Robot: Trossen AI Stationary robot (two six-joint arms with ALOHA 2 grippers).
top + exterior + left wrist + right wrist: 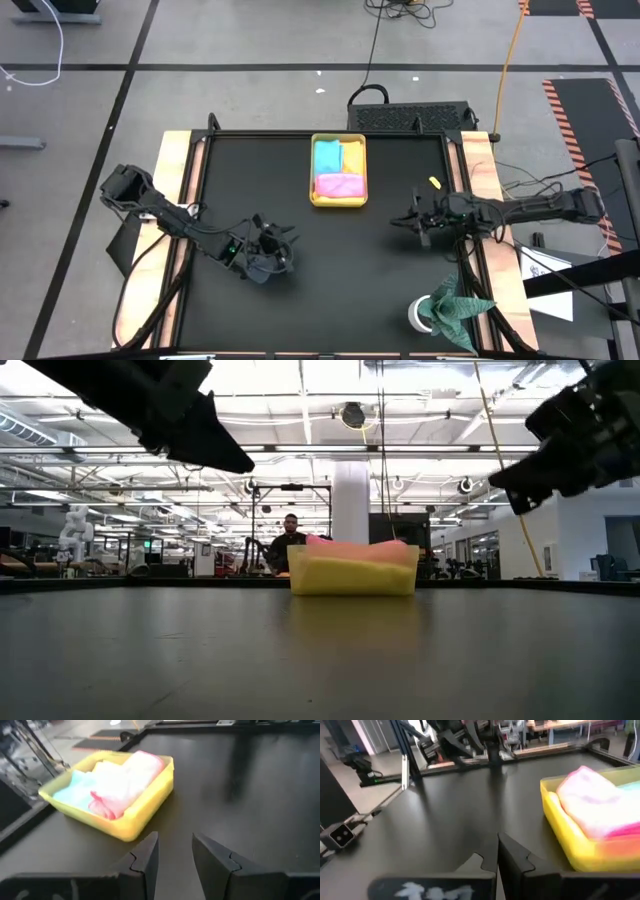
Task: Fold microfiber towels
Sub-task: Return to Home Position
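The yellow tray [338,200] stands at the table's far middle. In it lie folded microfiber towels: a light blue one [326,155], a yellow one [352,156] and a pink one [338,185]. The pink one [590,795] rises above the rim, with an orange layer [625,842] under it. My left gripper [175,845] hovers open near the table's left, pointing right across the table, with nothing between its fingers. Right of the tray my right gripper [496,847] hangs shut and holds nothing.
A green plant in a white pot sits at the near right corner. The black tabletop [330,290] has raised wooden side rails [178,190]. A person [290,540] stands in the room beyond the far edge.
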